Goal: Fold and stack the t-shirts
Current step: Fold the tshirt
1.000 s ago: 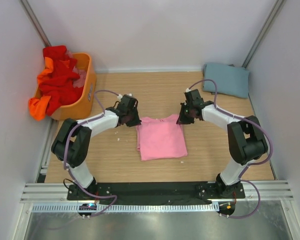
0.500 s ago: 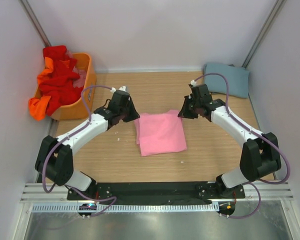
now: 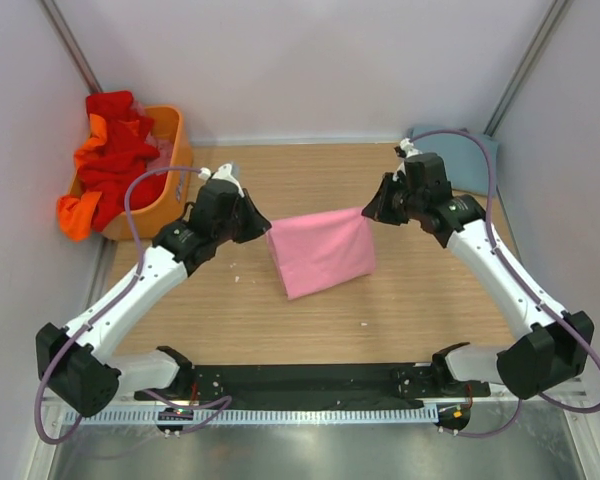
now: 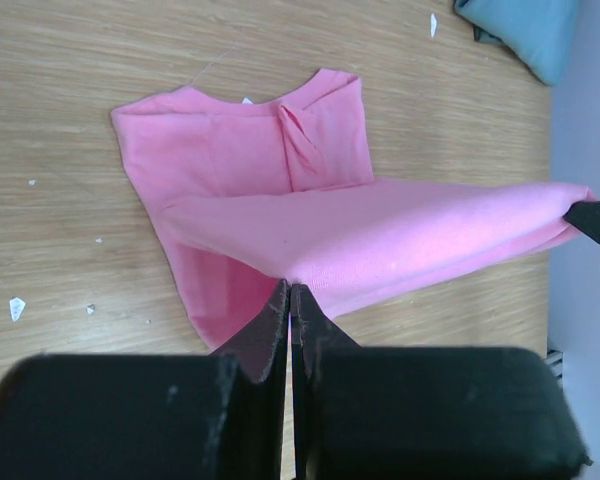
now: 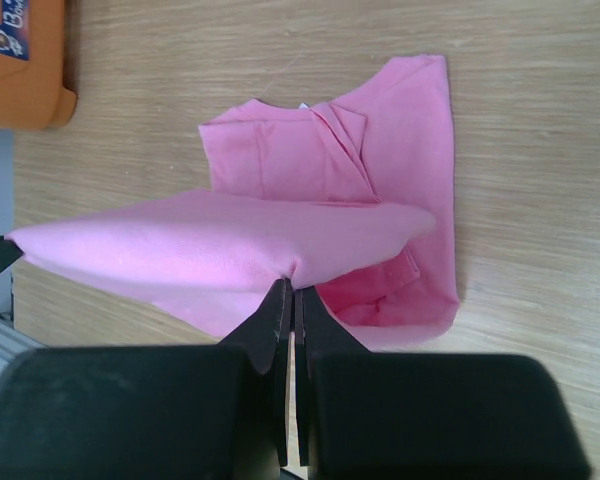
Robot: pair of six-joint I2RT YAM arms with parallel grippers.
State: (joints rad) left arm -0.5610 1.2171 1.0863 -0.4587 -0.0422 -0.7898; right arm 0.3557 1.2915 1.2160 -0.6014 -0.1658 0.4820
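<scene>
The light pink t-shirt (image 3: 320, 252) hangs stretched between my two grippers above the table's middle, its lower part still resting on the wood. My left gripper (image 3: 264, 230) is shut on its left corner; in the left wrist view the gripper (image 4: 289, 290) pinches the lifted fold of the shirt (image 4: 400, 235). My right gripper (image 3: 368, 213) is shut on the right corner; in the right wrist view the gripper (image 5: 294, 283) pinches the pink shirt (image 5: 220, 245). A folded grey-blue t-shirt (image 3: 465, 160) lies at the back right. Red and orange t-shirts (image 3: 108, 165) are piled in the basket.
The orange plastic basket (image 3: 168, 190) stands at the back left, against the left wall. White walls close in the back and both sides. Small white scraps (image 4: 16, 308) lie on the wood. The basket's corner (image 5: 25, 70) shows in the right wrist view.
Both grippers have risen and moved back and apart, lifting the far edge of the pink shirt off the table. The shirt has gone from lying flat to hanging taut between them.
</scene>
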